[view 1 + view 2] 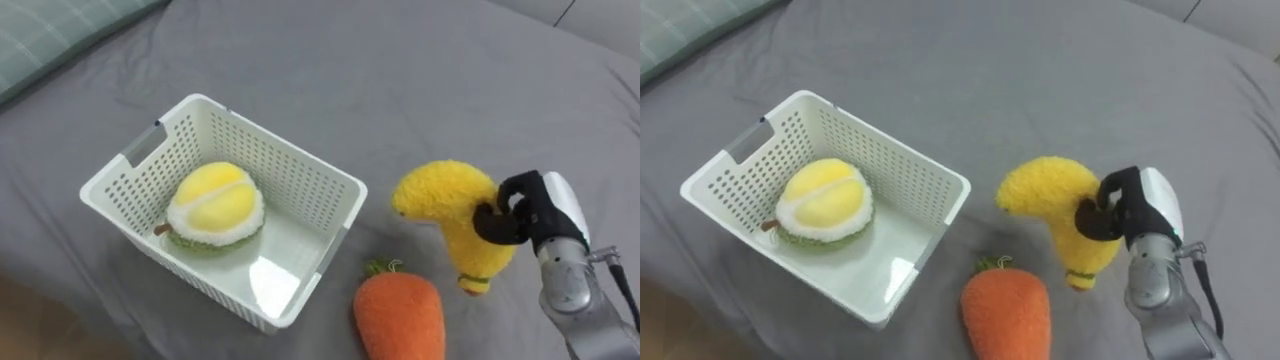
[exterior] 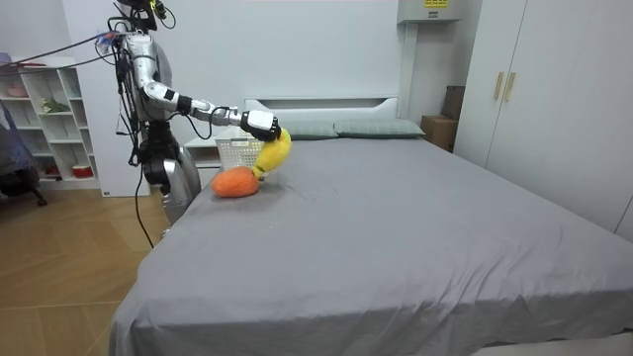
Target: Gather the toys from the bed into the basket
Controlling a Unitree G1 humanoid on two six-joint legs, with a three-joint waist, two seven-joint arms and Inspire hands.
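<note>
My right hand (image 1: pixel 530 215) (image 1: pixel 1128 212) is shut on a yellow plush banana (image 1: pixel 455 215) (image 1: pixel 1060 208) and holds it just above the grey bed, right of the white perforated basket (image 1: pixel 300 180) (image 1: pixel 915 170). A yellow-and-green plush durian (image 1: pixel 214 206) (image 1: pixel 822 203) lies inside the basket. An orange plush carrot (image 1: pixel 400 315) (image 1: pixel 1007 312) lies on the sheet below the banana. In the room view I stand at the bed's side, right arm stretched over it with the banana (image 2: pixel 274 153) beside the carrot (image 2: pixel 235 182) and basket (image 2: pixel 235 150).
The grey bed sheet (image 1: pixel 420 90) stretches all around the basket. A green checked pillow (image 1: pixel 50 35) lies at the far left. In the room view, shelves (image 2: pixel 45 124) stand behind me and wardrobes (image 2: pixel 534 89) by the far side.
</note>
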